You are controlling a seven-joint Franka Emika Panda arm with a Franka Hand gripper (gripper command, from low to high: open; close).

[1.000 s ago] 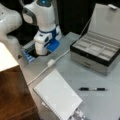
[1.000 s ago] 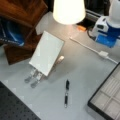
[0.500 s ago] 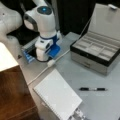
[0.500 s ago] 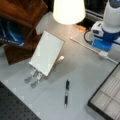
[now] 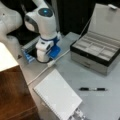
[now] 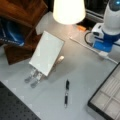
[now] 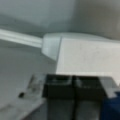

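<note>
Down at the table (image 5: 75,72), the end effector (image 7: 73,86) sits low beside the white plastic lamp switch (image 7: 82,56) with its white cable (image 5: 41,73); its dark fingers (image 7: 58,86) look pressed together with nothing between them. In a front view the switch (image 5: 51,62) lies just beside the arm's blue-and-white wrist (image 5: 47,48). I judge it light, rigid and smooth, best gripped across its flat sides, while the limp cable would drag. The black pen (image 5: 92,89) lies well apart from the switch.
</note>
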